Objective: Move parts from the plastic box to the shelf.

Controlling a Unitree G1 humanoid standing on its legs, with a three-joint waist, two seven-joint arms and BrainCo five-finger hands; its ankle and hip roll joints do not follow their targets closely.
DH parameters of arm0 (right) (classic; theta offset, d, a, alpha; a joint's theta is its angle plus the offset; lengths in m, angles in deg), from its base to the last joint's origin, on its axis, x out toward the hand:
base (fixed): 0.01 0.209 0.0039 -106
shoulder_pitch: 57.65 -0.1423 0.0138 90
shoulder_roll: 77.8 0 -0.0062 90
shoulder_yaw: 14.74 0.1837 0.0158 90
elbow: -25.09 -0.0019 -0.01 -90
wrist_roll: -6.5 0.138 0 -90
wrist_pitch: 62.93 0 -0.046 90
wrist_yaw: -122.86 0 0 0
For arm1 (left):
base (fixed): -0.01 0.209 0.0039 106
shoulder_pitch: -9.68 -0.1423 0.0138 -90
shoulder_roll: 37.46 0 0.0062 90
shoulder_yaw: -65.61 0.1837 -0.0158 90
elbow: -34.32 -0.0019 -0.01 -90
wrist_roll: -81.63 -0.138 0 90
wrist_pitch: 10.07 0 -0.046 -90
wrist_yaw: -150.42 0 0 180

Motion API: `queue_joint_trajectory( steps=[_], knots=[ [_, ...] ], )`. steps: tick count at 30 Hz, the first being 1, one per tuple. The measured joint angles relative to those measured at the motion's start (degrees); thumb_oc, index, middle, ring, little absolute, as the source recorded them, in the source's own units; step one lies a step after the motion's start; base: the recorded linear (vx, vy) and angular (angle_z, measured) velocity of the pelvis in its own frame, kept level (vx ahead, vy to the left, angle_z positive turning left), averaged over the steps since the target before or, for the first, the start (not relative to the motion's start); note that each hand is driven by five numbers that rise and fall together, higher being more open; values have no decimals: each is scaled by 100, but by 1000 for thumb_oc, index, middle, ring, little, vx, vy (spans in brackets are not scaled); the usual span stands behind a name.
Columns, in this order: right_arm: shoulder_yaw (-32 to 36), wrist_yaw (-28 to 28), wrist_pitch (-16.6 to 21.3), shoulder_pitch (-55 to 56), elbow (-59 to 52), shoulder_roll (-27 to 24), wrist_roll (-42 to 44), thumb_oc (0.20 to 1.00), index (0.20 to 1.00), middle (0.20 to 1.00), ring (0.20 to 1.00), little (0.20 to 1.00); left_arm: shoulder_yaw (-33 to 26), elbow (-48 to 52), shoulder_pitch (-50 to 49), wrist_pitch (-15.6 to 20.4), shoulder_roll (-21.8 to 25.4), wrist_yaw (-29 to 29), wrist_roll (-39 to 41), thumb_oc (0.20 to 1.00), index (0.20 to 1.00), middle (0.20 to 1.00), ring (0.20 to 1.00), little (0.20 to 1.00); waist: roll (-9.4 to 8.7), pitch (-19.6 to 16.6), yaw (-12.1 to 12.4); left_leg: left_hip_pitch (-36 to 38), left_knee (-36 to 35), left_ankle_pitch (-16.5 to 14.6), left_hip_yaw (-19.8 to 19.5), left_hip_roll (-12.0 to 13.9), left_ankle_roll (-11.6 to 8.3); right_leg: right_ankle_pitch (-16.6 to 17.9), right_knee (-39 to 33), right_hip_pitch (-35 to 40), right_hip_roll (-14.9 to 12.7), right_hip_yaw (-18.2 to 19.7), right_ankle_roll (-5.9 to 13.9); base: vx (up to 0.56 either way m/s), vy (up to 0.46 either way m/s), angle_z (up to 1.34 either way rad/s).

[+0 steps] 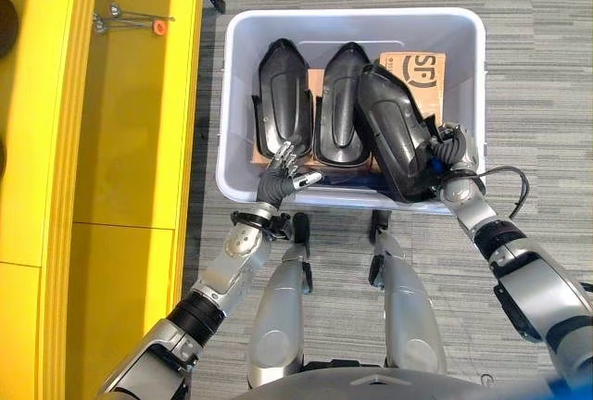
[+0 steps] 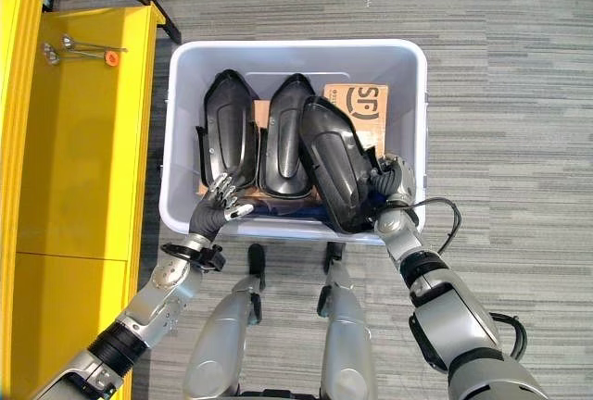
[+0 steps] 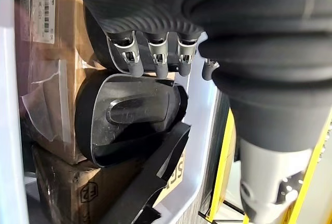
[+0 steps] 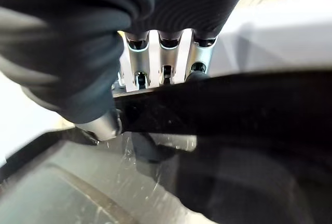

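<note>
A: Right hand point(image 1: 451, 152) was clamped on the rim of the rightmost black part point(image 1: 394, 131), which sat tilted up in the plastic box point(image 1: 243, 94), leaning over the middle part point(image 1: 341, 104).

B: Left hand point(image 1: 283, 176)?

A: Fingers relaxed and apart, at the near edge of the left part point(image 1: 283, 99), gripping nothing.

B: Advice?

A: I'd have lifted straight up, clear of the box wall, then swung across to the yellow shelf point(image 1: 139, 122). Cardboard box point(image 1: 422, 67) underneath; thin metal rods point(image 1: 134, 18) on the shelf could've been in the way.
</note>
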Motion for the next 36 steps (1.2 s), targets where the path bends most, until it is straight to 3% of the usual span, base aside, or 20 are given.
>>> queue_joint_trajectory(
  steps=[12, 26, 36],
  knots=[
    [404, -54, 299, 663, -2426, -101, -363, 200, 200, 200, 200, 200, -269, 2, -185, 1, 13, -10, -20, 1000, 1000, 1000, 1000, 1000, -160, 20, -127, 207, -16, -22, 19, 17, 27, -3, -49, 204, 17, 9, 25, -2, 0, -1],
    [669, 156, 605, 1292, -3802, -102, -351, 200, 200, 200, 200, 200, -423, 9, -456, -14, 9, 22, -31, 1000, 1000, 1000, 1000, 1000, -174, 17, -151, 910, -366, -1, 94, 49, -12, -27, -269, 815, 76, 15, 32, 6, -3, -1],
    [736, 807, 803, 1745, -4324, -106, 471, 200, 200, 200, 200, 200, -759, 16, -876, -119, 6, 222, -37, 1000, 1000, 1000, 1000, 1000, -183, -151, -204, 1705, -613, -52, 141, 116, -52, -164, -271, 1485, 147, -12, 11, 34, -47, -2]
  ],
)
